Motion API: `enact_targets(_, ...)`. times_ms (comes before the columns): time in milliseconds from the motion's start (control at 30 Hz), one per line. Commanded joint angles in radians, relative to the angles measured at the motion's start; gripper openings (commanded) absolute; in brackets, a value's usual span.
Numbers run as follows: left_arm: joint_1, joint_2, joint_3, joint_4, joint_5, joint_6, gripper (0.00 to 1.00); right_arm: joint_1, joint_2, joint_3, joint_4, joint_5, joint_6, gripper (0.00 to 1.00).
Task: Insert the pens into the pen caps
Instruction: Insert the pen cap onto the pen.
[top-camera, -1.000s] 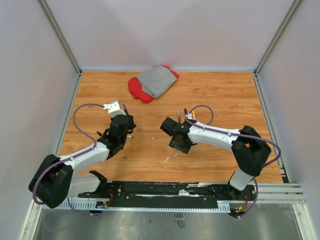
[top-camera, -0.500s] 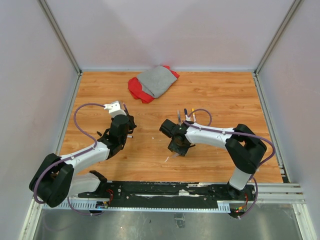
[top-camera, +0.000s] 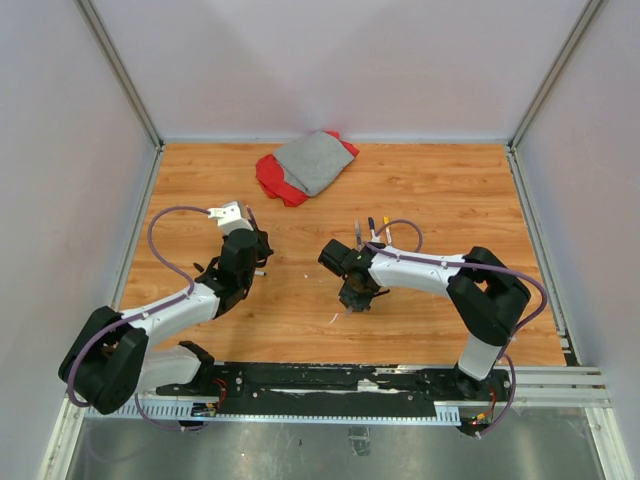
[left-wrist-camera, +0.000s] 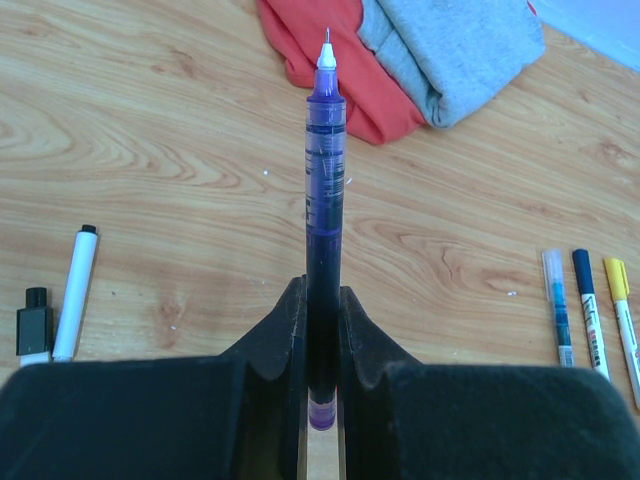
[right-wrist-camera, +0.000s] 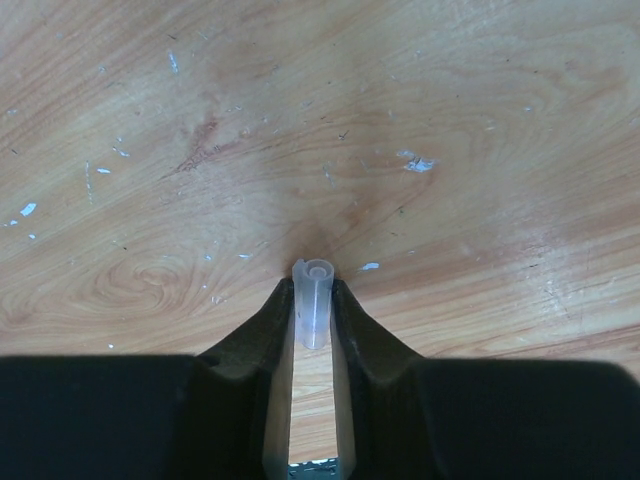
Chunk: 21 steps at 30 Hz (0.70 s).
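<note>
My left gripper (left-wrist-camera: 322, 290) is shut on a purple pen (left-wrist-camera: 325, 150) that sticks out forward, its white tip toward the cloths. In the top view the left gripper (top-camera: 256, 247) hangs left of centre. My right gripper (right-wrist-camera: 312, 285) is shut on a short translucent pen cap (right-wrist-camera: 315, 300), right down at the wooden table; in the top view the right gripper (top-camera: 353, 298) points down near the table's middle. A white pen (left-wrist-camera: 76, 290) and a black cap (left-wrist-camera: 33, 318) lie at the left. Three more pens (left-wrist-camera: 588, 312) lie side by side at the right, and the same pens (top-camera: 371, 229) show behind the right arm.
A red cloth (top-camera: 272, 178) and a grey cloth (top-camera: 315, 160) lie heaped at the back of the wooden table (top-camera: 450, 190). A small white scrap (top-camera: 333, 318) lies in front of the right gripper. White walls enclose the table on three sides.
The right gripper has closed its jaws on the translucent cap and shifted slightly left and down toward the table. The left arm and its pen have not moved.
</note>
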Motion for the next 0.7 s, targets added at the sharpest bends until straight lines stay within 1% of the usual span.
enact_targets(0, 0.005, 0.007, 0.032, 0.013, -0.006, -0.002, 0.01, 0.012, 0.027, -0.023, -0.022, 0.028, 0.010, 0.11)
enact_targets(67, 0.005, 0.010, 0.033, 0.013, -0.007, -0.002, 0.00, 0.012, 0.017, -0.028, -0.005, 0.038, -0.012, 0.02)
enact_targets(100, 0.005, 0.010, 0.034, 0.013, -0.006, -0.001, 0.01, 0.012, 0.009, -0.034, 0.010, 0.044, -0.029, 0.01)
enact_targets(200, 0.006, 0.010, 0.033, 0.014, -0.002, -0.002, 0.00, 0.012, -0.030, -0.057, 0.040, 0.068, -0.071, 0.01)
enact_targets(300, 0.005, 0.014, 0.034, 0.016, 0.003, -0.002, 0.00, 0.012, -0.092, -0.095, 0.097, 0.102, -0.157, 0.01)
enact_targets(400, 0.005, 0.013, 0.033, 0.023, 0.021, 0.008, 0.01, 0.012, -0.173, -0.156, 0.207, 0.126, -0.295, 0.01)
enact_targets(533, 0.005, 0.013, 0.013, 0.090, 0.102, 0.053, 0.00, 0.011, -0.286, -0.251, 0.376, 0.123, -0.530, 0.01)
enact_targets(667, 0.005, 0.023, 0.011, 0.124, 0.155, 0.074, 0.00, 0.004, -0.381, -0.343, 0.502, 0.078, -0.724, 0.01)
